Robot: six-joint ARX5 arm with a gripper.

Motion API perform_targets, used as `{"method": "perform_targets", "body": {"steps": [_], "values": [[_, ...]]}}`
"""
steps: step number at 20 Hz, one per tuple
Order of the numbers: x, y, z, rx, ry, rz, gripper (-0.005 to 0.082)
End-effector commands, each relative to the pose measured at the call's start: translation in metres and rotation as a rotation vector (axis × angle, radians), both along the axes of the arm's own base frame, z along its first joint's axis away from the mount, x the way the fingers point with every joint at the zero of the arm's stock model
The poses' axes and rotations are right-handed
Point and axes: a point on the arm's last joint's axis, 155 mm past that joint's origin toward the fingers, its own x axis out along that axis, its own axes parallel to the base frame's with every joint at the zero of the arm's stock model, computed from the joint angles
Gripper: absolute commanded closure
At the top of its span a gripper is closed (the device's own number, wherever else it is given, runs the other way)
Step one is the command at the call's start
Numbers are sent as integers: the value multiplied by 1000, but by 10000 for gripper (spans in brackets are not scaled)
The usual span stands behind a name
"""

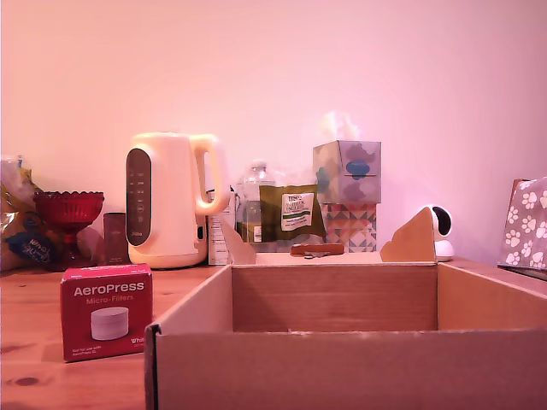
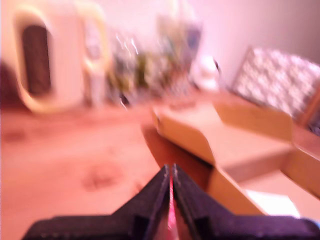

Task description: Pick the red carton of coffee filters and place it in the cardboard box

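1. Red is the colour of one carton of coffee filters (image 1: 107,312), standing upright on the wooden table (image 1: 34,376) at the exterior view's left, just beside the outer wall of the cardboard box and outside it.
2. One cardboard box (image 1: 342,359) fills the exterior view's lower right; its flaps are raised and its inside is not visible down to the floor.
3. One cream kettle (image 1: 171,198) stands behind the carton, with one red glass bowl (image 1: 68,207) further to the exterior view's left.
4. Two tissue boxes (image 1: 349,195) are stacked one on the other behind the cardboard box; a third patterned box (image 1: 526,224) with paw prints shows at the exterior view's right edge.
5. One small white camera (image 1: 440,232) sits beyond the box's far right corner.
6. One gripper (image 2: 171,192) shows in the blurred wrist view only: its two dark fingers (image 2: 150,197) lie almost together, with only a thin reddish sliver between them, over the table near the box's flap. What that sliver is cannot be told.
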Motion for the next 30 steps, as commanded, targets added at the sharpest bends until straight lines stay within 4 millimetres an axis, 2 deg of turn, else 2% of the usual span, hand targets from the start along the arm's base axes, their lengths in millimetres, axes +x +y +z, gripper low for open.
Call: {"method": "perform_targets", "body": {"steps": [1,4,8,11,15,18,20,22,23,24,30], "values": [[-1,-4,13,2,10,-23,793],[1,-13,12,89,89,-95,792],[8,-19,1,292,168,-202,793],[23,-23,-21,474,160,-297,792],[36,-34,-55,551,198,-400,769],[48,-39,-66,557,204,-415,678],[51,-41,-72,558,215,-424,547],[53,-43,-75,558,215,-430,254],[55,-43,-75,558,214,-430,141],[55,-43,-77,558,217,-430,105],[57,-56,-87,565,218,-470,107]]}}
